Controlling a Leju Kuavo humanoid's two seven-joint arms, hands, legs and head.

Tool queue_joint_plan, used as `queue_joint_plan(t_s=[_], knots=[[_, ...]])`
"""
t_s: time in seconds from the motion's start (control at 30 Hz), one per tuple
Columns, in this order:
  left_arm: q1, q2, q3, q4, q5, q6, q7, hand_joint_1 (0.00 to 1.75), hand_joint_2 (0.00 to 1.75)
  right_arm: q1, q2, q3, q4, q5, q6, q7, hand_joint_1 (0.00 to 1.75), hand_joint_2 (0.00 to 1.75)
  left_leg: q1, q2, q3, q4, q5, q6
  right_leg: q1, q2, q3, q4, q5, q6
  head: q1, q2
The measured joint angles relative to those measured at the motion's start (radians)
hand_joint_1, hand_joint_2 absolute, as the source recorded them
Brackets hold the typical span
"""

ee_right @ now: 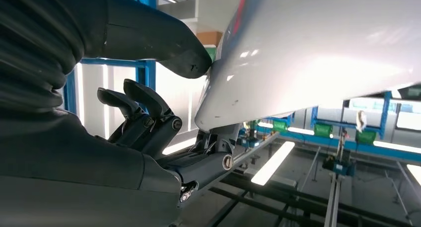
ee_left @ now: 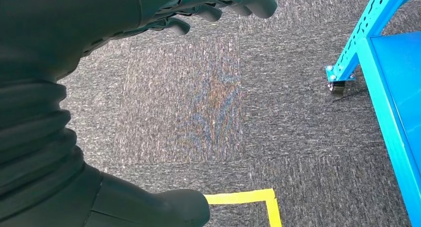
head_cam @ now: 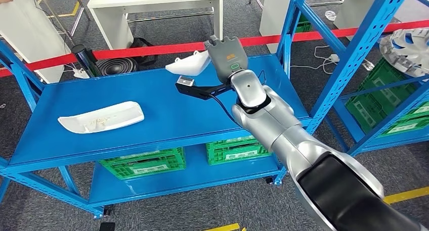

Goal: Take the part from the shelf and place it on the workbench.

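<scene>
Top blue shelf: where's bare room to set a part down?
Shelf top: free patch between the long white part at its left and the right hand, along the front edge. Right rear is crowded by that hand holding the other white part.

Evenly and brightly lit from overhead in the head view, with soft, faint shadows on the blue shelf (head_cam: 167, 104) and slight bending of straight lines toward the edges. Sharp on the carpet (ee_left: 208, 108) from the left wrist. Strong glare on the white part (ee_right: 317, 48) from the right wrist; washed-out ceiling lights (ee_right: 273, 162), dark near hand (ee_right: 149, 122).
</scene>
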Motion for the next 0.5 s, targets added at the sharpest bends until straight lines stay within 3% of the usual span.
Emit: queue_joint_plan(t_s=[0.5], knots=[[0.019, 0.02, -0.009, 0.0, -0.016, -0.062, -0.074, 0.0, 1.75, 0.158, -0.076, -0.009, 0.059, -0.02, 0.07, 0.017, 1.75, 1.75, 0.0, -0.001, 0.0, 0.0, -0.001, 0.001, 0.0, -0.001, 0.0, -0.001, 0.0, 0.0, 0.0, 0.0]])
